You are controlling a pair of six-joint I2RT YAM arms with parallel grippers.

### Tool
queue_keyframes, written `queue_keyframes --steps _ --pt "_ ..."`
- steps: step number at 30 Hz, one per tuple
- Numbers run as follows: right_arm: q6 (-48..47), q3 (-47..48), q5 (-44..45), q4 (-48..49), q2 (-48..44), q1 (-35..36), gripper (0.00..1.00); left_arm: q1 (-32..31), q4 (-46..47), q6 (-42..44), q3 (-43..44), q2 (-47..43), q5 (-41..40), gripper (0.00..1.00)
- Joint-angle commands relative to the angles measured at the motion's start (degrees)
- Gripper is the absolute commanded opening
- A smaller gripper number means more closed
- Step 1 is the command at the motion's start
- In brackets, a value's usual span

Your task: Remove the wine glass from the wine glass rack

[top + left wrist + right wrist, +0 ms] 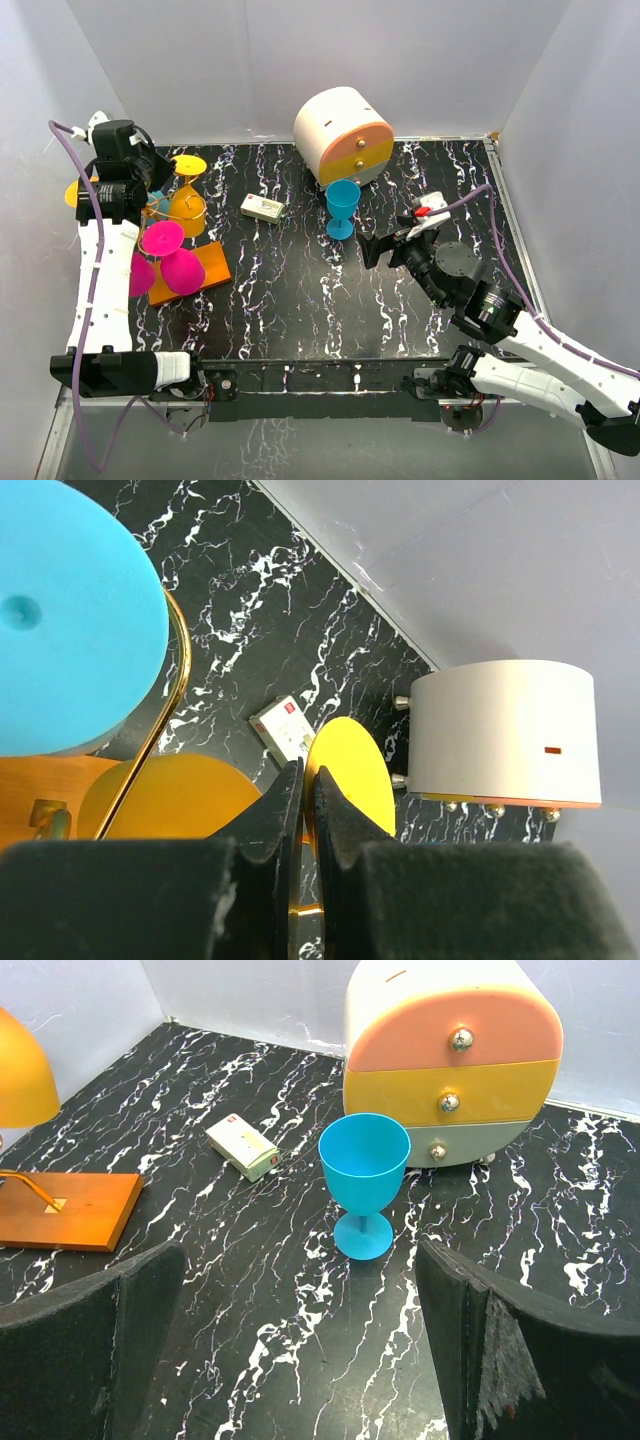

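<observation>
The wine glass rack stands at the left on its orange base plate (208, 262), with golden wire hooks (165, 695). A yellow wine glass (186, 206) hangs on it upside down, foot disc (190, 163) on top. My left gripper (158, 176) is at the edge of its foot disc. In the left wrist view the fingers (270, 815) are closed on the rim of the yellow foot (352, 770), hiding the stem. Two pink glasses (162, 238) and a blue-footed one (70, 610) also hang there. My right gripper (395, 238) is open and empty, facing an upright blue wine glass (365, 1175) on the table.
A white-and-orange round drawer cabinet (343, 135) stands at the back centre. A small white box (263, 208) lies between it and the rack. The upright blue glass (341, 206) stands in front of the cabinet. White walls enclose the black marble table on three sides.
</observation>
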Motion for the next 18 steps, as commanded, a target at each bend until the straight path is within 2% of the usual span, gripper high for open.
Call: queue_keyframes --steps 1,18 --pt "0.9 0.5 0.0 3.0 -0.6 0.3 0.98 0.2 1.1 -3.3 -2.2 -3.1 0.8 0.00" --pt "1.3 0.7 0.1 1.6 -1.4 0.3 0.98 0.4 7.8 -13.3 -11.4 -10.3 -0.5 0.00"
